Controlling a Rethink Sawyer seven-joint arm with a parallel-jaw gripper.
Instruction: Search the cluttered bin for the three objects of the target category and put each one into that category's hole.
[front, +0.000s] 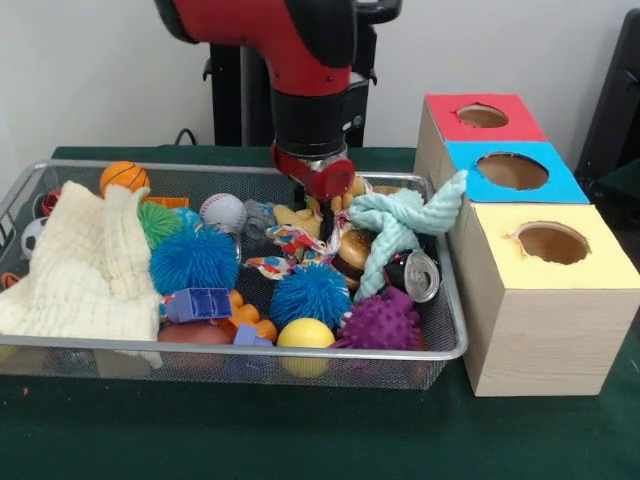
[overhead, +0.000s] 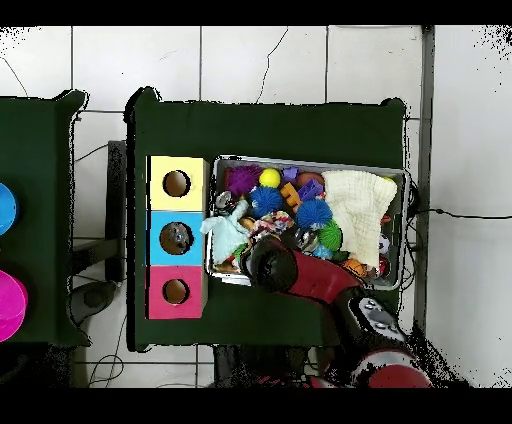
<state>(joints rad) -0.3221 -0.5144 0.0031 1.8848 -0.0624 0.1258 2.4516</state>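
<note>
Gripper (front: 322, 205) sits low in the bin (front: 455, 335) beside the mint cloth (front: 400, 225); whether it is released or clenched I cannot tell; a clear bottle shows beside the baseball; blue-topped hole (front: 512, 170) waits.

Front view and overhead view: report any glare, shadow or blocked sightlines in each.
Front view: even light, a bright glint on the crushed can, shadow inside the blue-topped hole; the gripper sinks into clutter, fingers hidden. Overhead view: the arm covers part of the bin; something dark shows inside that hole.
</note>
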